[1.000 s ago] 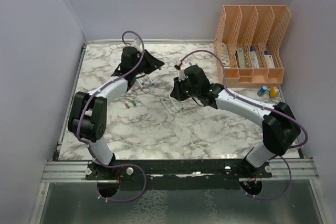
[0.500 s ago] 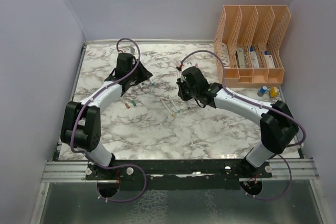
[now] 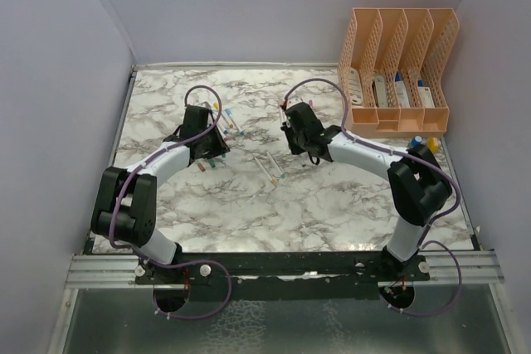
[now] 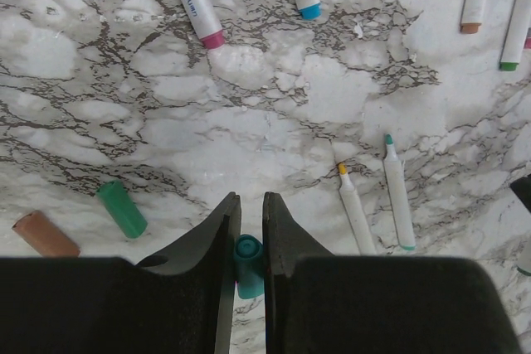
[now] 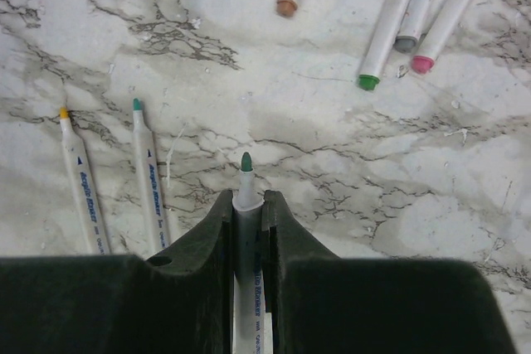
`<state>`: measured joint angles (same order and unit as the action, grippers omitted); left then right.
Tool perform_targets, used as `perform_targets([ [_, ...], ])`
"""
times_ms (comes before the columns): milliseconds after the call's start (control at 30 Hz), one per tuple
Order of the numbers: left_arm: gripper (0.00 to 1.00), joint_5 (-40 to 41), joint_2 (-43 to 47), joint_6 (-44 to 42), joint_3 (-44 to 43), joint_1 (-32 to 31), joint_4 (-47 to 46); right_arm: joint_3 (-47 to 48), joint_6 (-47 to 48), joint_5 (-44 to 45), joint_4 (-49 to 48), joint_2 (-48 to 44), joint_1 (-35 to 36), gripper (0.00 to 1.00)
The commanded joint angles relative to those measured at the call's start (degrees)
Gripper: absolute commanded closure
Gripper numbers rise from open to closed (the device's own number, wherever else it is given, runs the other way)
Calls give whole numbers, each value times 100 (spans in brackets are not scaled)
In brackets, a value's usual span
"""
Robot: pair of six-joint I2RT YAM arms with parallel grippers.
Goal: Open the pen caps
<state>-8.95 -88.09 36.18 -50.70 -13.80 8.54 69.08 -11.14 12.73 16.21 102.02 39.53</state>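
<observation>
Loose pens, caps on marble table

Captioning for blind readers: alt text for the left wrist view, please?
The left gripper is shut on a teal pen cap over a marble table. An uncapped yellow pen and uncapped teal pen lie at frame right, a green cap and brown cap at left, capped pens at top.

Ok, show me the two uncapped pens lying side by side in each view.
Top view: the two uncapped pens lie near the picture's middle.
Left wrist: right of centre, beside the left tool gripping a teal cap.
Right wrist: lower left, beside the right tool gripping a green-tipped pen.
Shared landmark: the green-ended pen, upper right in both wrist views; unclear from above.
</observation>
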Motion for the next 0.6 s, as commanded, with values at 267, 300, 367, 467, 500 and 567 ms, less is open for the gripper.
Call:
perform_targets([
  [267, 96, 115, -536, -187, 117, 210, -265, -152, 129, -230, -549, 23, -314, 99],
  [300, 95, 106, -572, -190, 112, 225, -280, -180, 122, -246, -575, 27, -314, 99],
  [367, 94, 104, -635, -194, 106, 253, -290, -260, 130, -319, -661, 25, -323, 99],
  [467, 92, 104, -686, -212, 109, 285, -294, -344, 152, -475, -833, 42, -323, 99],
  [500, 91, 104, -691, -216, 114, 294, -295, -351, 169, -533, -878, 64, -323, 99],
  [567, 89, 97, -700, -219, 130, 321, -292, -335, 194, -625, -935, 117, -324, 99],
])
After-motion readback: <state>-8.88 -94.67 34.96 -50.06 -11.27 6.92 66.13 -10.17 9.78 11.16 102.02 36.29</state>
